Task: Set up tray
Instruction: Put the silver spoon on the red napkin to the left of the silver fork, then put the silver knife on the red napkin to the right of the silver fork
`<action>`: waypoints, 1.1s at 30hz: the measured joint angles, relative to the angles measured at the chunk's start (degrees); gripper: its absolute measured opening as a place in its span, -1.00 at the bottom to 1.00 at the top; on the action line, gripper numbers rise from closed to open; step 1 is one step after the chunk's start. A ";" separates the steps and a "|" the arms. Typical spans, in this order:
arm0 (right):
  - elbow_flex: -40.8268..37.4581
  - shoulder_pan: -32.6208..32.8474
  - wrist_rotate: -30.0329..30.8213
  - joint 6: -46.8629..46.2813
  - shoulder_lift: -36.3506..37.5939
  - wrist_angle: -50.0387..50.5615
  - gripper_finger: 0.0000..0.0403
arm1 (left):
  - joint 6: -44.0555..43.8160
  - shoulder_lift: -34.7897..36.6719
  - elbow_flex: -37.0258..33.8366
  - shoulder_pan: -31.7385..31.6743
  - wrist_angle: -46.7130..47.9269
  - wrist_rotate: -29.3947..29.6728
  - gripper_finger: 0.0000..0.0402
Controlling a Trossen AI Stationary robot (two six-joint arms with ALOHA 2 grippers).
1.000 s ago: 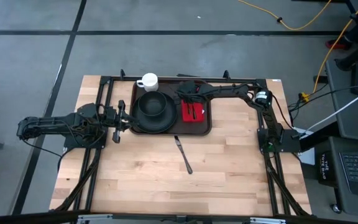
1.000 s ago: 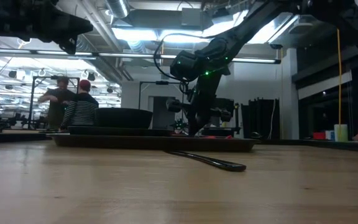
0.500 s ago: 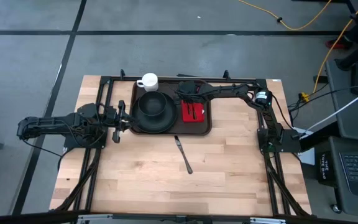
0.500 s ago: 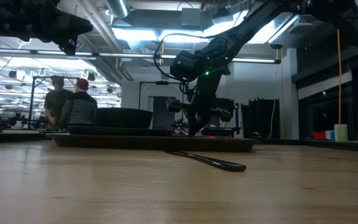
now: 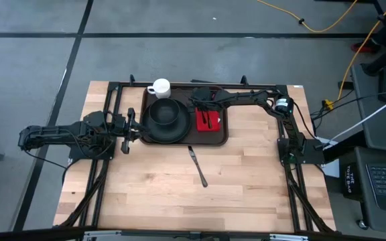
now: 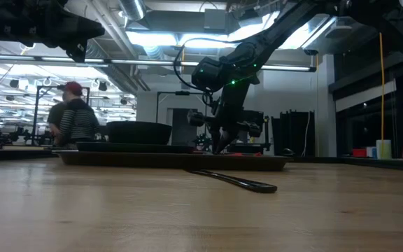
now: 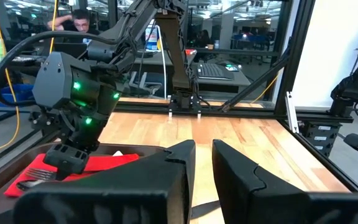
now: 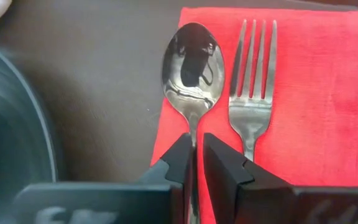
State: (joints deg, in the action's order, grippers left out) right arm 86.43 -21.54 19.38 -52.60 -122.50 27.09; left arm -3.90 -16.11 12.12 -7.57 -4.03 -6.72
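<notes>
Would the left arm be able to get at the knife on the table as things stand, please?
Probably yes: the knife lies alone on bare wood in front of the tray, nothing over it, and the left pincer waits at the tray's left edge holding nothing.

High: overhead, straight down on the whole table (image 5: 179, 194), tray (image 5: 223, 137) near its far edge.
Low: table height, level across to the tray (image 6: 271, 162).
Left wrist: beside the tray, facing across it.
Right wrist: close above the napkin (image 8: 316, 93).
Shared: the tray, all views.
</notes>
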 joint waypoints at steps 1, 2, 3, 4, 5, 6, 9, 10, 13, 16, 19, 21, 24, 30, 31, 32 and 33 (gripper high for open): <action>0.00 0.00 0.00 -0.06 0.00 0.16 -0.77 | 0.00 0.00 0.00 0.00 0.00 0.00 -0.75; 0.00 0.00 0.00 -0.05 0.00 0.20 -0.77 | 0.02 -0.01 0.00 0.00 0.00 0.00 -0.75; 0.00 0.00 0.00 0.16 0.00 0.20 -0.77 | 0.02 -0.01 0.00 0.00 0.00 0.00 -0.75; 0.00 0.00 0.03 0.34 0.00 0.19 -0.77 | 0.00 -0.01 0.00 0.00 0.00 0.00 -0.75; 0.00 0.00 0.13 0.35 0.00 0.16 -0.77 | -0.02 -0.01 0.00 0.00 0.00 0.00 -0.75; 0.00 0.00 0.26 0.38 0.00 0.18 -0.77 | 0.00 0.01 0.00 0.00 0.00 0.00 -0.75; 0.00 0.00 0.25 1.93 0.31 -0.07 -0.77 | 0.00 -0.01 0.00 0.00 0.00 0.00 -0.75; 0.00 0.00 -0.04 2.71 0.71 -0.19 -0.77 | 0.02 -0.01 0.00 0.00 0.00 0.00 -0.75; 0.11 0.00 -2.03 5.43 2.03 -0.75 -0.77 | 0.02 0.00 0.00 0.00 0.00 0.00 -0.75; 0.11 0.57 -2.99 7.21 3.25 0.37 -0.77 | 0.06 0.01 0.00 -0.02 0.01 0.00 -0.75; 0.01 1.99 -2.94 8.38 5.26 1.94 -0.77 | 0.02 0.00 0.00 -0.01 0.02 -0.02 -0.75; 0.02 3.47 -2.94 9.35 6.85 2.90 -0.77 | 0.05 0.01 0.00 -0.02 0.05 0.00 -0.75; 0.02 6.51 -2.42 9.96 9.31 4.15 -0.77 | 0.04 0.01 0.00 -0.02 0.04 -0.02 -0.75; 0.02 16.05 2.88 11.02 13.98 5.84 -0.77 | 0.04 -0.01 0.00 -0.02 0.07 -0.02 -0.75; 0.02 17.93 4.10 11.02 14.49 5.85 -0.77 | 0.02 0.01 0.00 -0.02 0.04 0.00 -0.75; 0.02 19.87 5.05 11.02 15.06 5.97 -0.77 | 0.02 0.01 0.00 -0.02 0.02 -0.01 -0.75; 0.02 21.83 6.19 11.02 15.45 6.22 -0.77 | 0.02 0.01 0.00 0.00 0.04 -0.02 -0.75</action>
State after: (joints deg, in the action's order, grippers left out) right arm 86.46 0.29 25.57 -41.58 -107.05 33.31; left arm -3.88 -16.10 12.12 -7.58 -3.99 -6.74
